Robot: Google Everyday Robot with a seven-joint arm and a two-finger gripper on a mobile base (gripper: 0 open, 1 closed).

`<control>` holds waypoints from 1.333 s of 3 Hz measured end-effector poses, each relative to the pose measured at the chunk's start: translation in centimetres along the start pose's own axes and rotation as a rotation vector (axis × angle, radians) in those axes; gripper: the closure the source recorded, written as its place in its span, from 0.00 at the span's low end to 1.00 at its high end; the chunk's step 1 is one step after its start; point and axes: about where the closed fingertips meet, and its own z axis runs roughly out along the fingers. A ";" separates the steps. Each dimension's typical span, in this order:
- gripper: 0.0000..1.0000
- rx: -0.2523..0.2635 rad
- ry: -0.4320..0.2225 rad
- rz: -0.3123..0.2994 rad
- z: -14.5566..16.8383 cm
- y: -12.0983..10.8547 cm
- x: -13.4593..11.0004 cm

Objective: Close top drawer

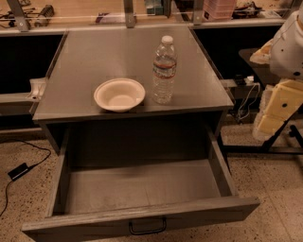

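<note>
The top drawer (199, 215) is a wide grey wood-grain drawer pulled far out of the cabinet toward me. Its inside (142, 186) is empty. A small black bar handle (147, 228) sits at the centre of its flat front, near the bottom edge of the view. My gripper (273, 117) hangs at the right edge of the view, cream-yellow under the white arm (291, 47). It is to the right of the cabinet, apart from the drawer and above the level of the drawer front.
A white bowl (119, 94) and a clear water bottle (164, 71) stand on the cabinet top (85, 61). A black adapter with its cable (19, 171) lies on the speckled floor at left. A bench (71, 14) runs behind.
</note>
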 end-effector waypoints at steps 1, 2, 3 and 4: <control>0.00 0.000 -0.004 0.002 0.1 0.0 0.0; 0.00 -0.003 -0.016 0.009 0.6 0.0 0.0; 0.00 -0.070 -0.072 -0.046 5.6 1.4 -1.1; 0.00 -0.212 -0.122 -0.103 13.7 5.9 -2.1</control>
